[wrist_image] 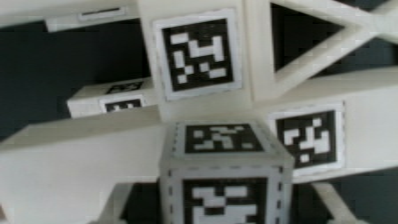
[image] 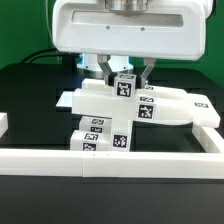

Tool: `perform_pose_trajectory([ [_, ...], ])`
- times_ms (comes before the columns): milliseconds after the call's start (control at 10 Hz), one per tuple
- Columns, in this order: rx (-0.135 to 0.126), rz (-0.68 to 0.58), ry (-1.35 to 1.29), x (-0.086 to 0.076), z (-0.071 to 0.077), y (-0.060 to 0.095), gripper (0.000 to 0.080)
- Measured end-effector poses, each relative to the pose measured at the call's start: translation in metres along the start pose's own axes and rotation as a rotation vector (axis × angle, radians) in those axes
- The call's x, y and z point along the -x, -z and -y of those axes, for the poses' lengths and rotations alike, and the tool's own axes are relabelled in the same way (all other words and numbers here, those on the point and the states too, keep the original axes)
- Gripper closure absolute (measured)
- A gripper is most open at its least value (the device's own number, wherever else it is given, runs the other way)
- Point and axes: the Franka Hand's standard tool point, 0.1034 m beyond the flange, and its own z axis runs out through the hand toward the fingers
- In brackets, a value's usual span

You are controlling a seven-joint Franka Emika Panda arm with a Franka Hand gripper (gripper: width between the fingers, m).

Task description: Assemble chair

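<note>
Gripper [image: 124,72] closed on a small tagged cube, cube standing over the white chair parts [image: 150,108], rail [image: 110,158] in front

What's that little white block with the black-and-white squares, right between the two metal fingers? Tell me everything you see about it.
The small block is a white, plastic-looking cube with a black-and-white square tag on each face that shows, one on its front and one on top. It stands upright between the fingers of the tool, which close around it from both sides. Its lower end meets the pile of white chair parts on the black table; how it joins them is hidden.
</note>
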Motion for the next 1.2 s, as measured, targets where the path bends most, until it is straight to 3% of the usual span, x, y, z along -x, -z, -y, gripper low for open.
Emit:
perform_pose_trajectory([
  [300,0.0,0.0,-0.216,0.0001,0.0007,0.0002,0.0514],
  [400,-0.009,-0.003,-0.316,-0.0004,0.001,0.0,0.0514],
  [500,-0.037,-0.021,-0.496,-0.0039,-0.0004,-0.0003,0.0514],
  [600,-0.039,-0.023,-0.518,-0.0047,-0.0021,-0.0002,0.0514],
  [800,-0.068,-0.03,-0.672,-0.0091,-0.0034,-0.0003,0.0514],
  [1000,-0.066,-0.032,-0.64,-0.0091,-0.0033,-0.0006,0.0514],
  [1200,-0.065,-0.034,-0.603,-0.0096,-0.003,0.0001,0.0221],
])
